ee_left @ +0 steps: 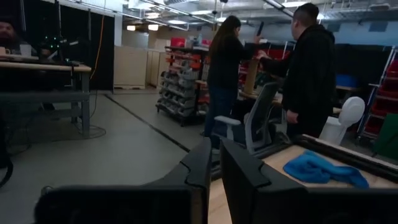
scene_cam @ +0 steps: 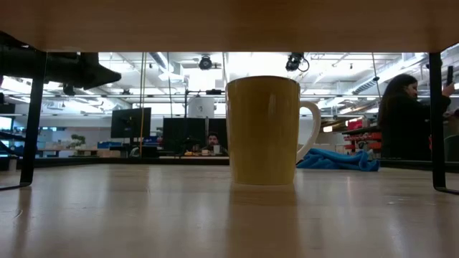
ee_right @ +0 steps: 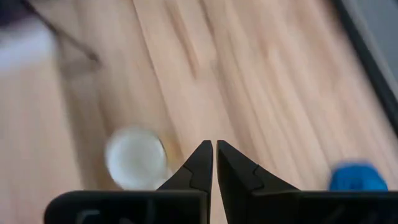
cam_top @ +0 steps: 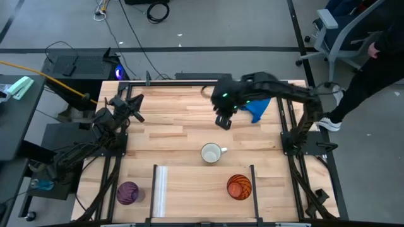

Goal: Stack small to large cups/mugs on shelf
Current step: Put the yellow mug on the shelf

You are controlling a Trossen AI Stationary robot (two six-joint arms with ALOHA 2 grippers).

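Right end effector [cam_top: 223, 121] hovers over the counter [cam_top: 183, 123], fingers together — mug [cam_top: 211, 153] near; left end effector [cam_top: 134, 108] parked, fingers together.

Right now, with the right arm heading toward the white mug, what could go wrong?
1. The right gripper has its jaws shut above the board; if they stay shut on the way down, they may knock the mug over rather than grip it.
2. The mug's handle sticks out to one side, so a grasp there could twist it.
3. The orange cup sits beside the dark post, leaving little room to set the mug between them.
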